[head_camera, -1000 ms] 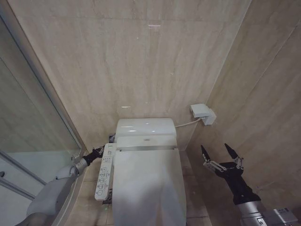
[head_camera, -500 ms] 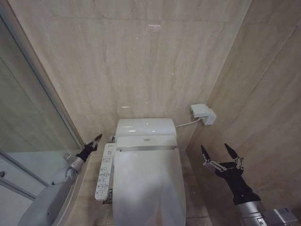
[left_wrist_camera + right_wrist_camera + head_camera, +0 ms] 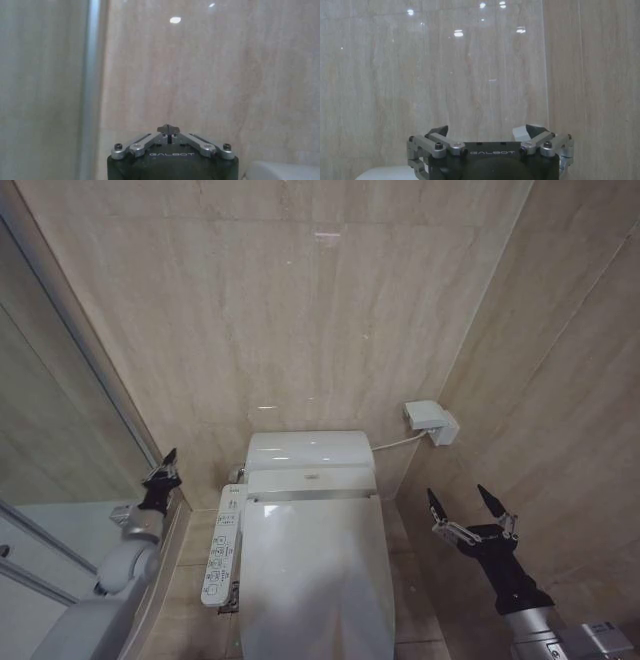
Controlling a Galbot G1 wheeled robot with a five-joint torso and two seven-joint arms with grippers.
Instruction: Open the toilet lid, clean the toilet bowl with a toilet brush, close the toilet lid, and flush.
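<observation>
The toilet sits in a corner of tan stone walls. The toilet lid (image 3: 315, 575) is down and covers the whole seat, smooth and white. Behind it is the white tank part (image 3: 311, 451) against the back wall. A long white control panel (image 3: 222, 545) with rows of small buttons sticks out along the toilet's left side, between the toilet and the left arm. The writing on the buttons is too small to read. On the right wall a small white box (image 3: 431, 420) is fixed up high, and a white cable (image 3: 397, 443) runs from it to the tank part. On the left stands a glass shower wall (image 3: 60, 430) with a metal edge, close beside the left arm.

The word GALBOT is printed on the body of each gripper, as the two wrist views show.

The left gripper (image 3: 165, 463) is up in the air, left of the toilet and above the control panel, next to the shower wall's metal edge. Its two tips meet in a point (image 3: 168, 129), with no gap, and it holds nothing. It touches nothing.

The right gripper (image 3: 466, 500) hangs in the air to the right of the toilet, near the right wall and below the white box. Its fingers (image 3: 491, 502) are spread wide like a V. It holds nothing and touches nothing.
</observation>
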